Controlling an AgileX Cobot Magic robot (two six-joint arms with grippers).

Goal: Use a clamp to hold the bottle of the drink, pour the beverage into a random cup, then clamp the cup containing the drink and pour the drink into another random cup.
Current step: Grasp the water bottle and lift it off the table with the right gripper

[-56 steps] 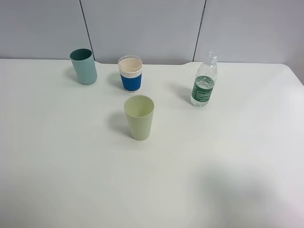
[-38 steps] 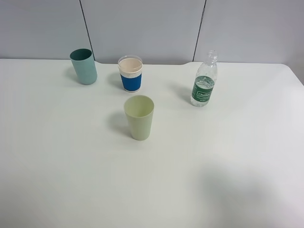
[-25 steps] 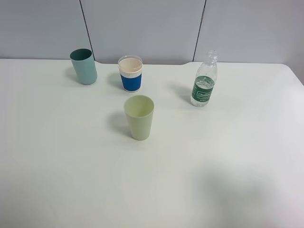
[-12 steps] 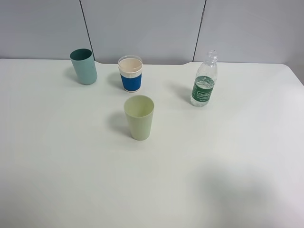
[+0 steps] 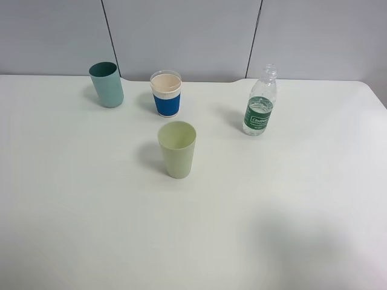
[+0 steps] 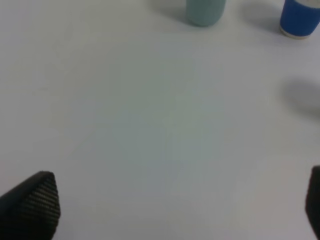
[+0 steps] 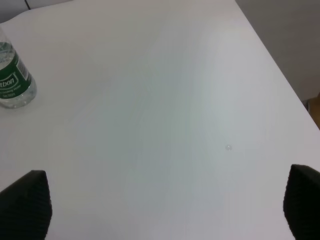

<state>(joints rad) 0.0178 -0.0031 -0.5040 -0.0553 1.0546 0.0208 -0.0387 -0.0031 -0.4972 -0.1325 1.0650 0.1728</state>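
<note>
A clear bottle (image 5: 260,103) with a green label stands uncapped at the back right of the white table (image 5: 290,199); its base also shows in the right wrist view as the bottle (image 7: 12,82). A teal cup (image 5: 106,84), a blue-sleeved paper cup (image 5: 166,93) and a pale green cup (image 5: 177,148) stand left of it. Neither arm shows in the high view. My left gripper (image 6: 180,210) is open above bare table, with the teal cup (image 6: 204,11) and blue cup (image 6: 300,19) far ahead. My right gripper (image 7: 165,207) is open and empty, well short of the bottle.
The table's right edge (image 7: 280,75) runs close by the right gripper, with darker floor beyond it. A grey panelled wall (image 5: 193,36) rises behind the table's back edge. A soft shadow (image 5: 290,241) lies on the near right of the table.
</note>
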